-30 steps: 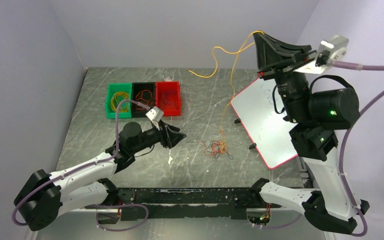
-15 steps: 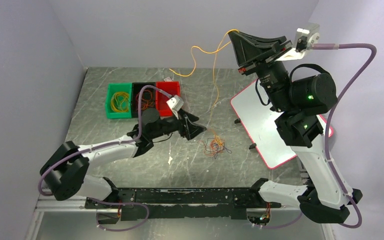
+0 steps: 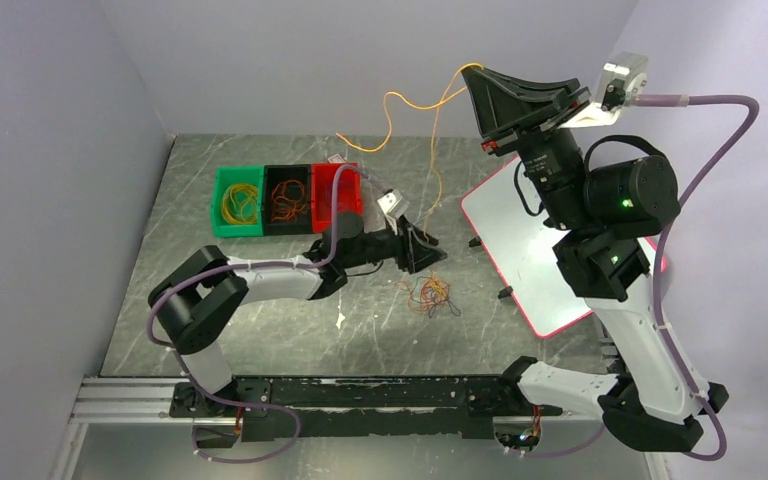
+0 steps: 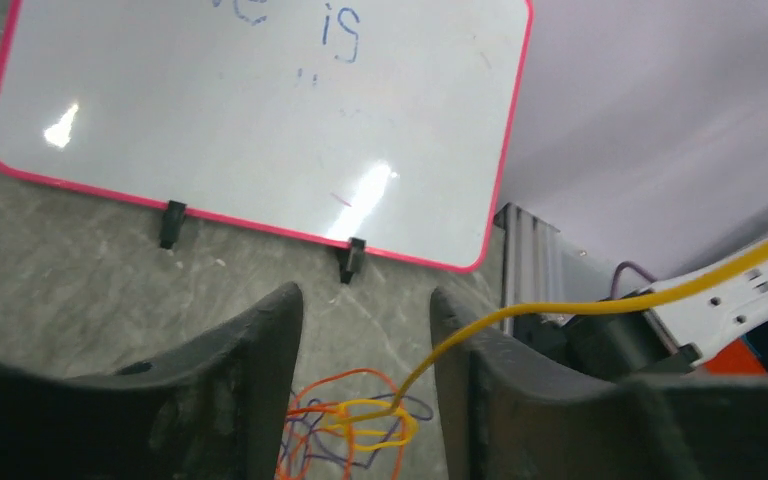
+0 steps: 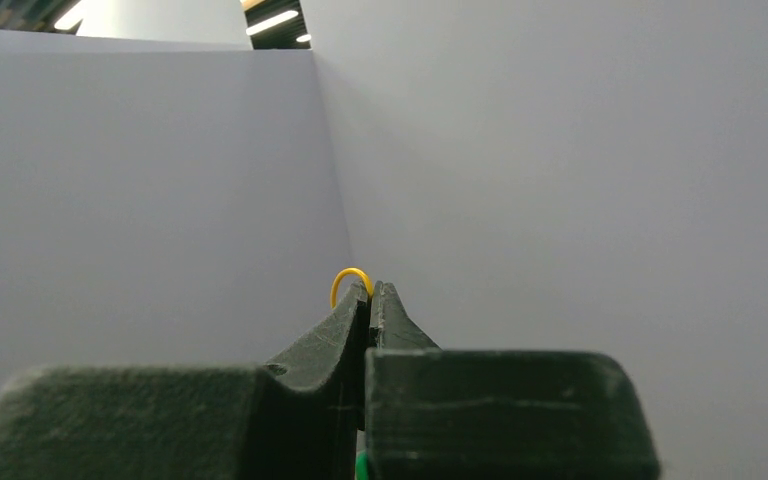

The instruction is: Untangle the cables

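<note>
A tangle of thin orange, yellow, red and dark cables lies on the grey table, right of centre. One long yellow cable rises from it to my right gripper, which is held high and shut on the cable's upper end. My left gripper is open, low, just left of and above the tangle. In the left wrist view the tangle lies between my open fingers, and the yellow cable runs up to the right across the right finger.
A pink-edged whiteboard stands tilted on the right side of the table, also in the left wrist view. Green, black and red bins with sorted cables sit at the back left.
My left arm has stretched right, bringing its open gripper up to the tangle. My right gripper has swung left with the yellow cable and then held nearly still.
</note>
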`<state>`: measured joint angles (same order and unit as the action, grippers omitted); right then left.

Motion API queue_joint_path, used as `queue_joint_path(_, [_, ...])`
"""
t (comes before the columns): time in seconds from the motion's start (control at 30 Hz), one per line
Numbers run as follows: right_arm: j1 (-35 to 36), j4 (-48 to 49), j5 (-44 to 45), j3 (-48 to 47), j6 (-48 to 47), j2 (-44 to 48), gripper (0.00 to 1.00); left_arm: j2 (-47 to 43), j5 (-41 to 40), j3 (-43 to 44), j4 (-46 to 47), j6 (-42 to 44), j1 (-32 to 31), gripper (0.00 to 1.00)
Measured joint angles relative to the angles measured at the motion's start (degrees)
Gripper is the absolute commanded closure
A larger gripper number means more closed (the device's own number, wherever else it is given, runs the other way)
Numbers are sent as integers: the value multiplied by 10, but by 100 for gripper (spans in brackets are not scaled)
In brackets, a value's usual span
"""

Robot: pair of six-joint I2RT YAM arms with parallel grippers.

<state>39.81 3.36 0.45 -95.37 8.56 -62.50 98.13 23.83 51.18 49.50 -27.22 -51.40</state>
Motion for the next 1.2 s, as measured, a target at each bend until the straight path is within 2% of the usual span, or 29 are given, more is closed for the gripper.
queue_joint_path(0.1, [0,-2,5,7,-1,8,100,13,7,17,5,-8,-1,80])
queue_joint_path(0.2, [0,-3,17,17,-5,17,100,10,9,12,7,-13,-1,93])
queue_joint_path(0.37, [0,-15,61,46,-16,36,100,-62,-1,-73,-4,-15,-2,93])
queue_joint_path(0.47, [0,-23,95,67,-24,40,100,-158,-20,-146,-31,-17,-2,93])
queue_joint_path(0.6, [0,-40,126,86,-30,36,100,-270,-54,-180,-101,-10,-2,93])
queue_joint_path(0.8, [0,-58,154,110,-35,17,100,-381,-83,-169,-247,12,-2,93])
queue_joint_path(1.0, [0,-67,171,146,-37,2,100,-430,-101,-102,-404,30,-2,93])
queue_joint_path(1.2, [0,-62,184,181,-36,-10,100,-443,-143,-70,-490,39,-2,93])
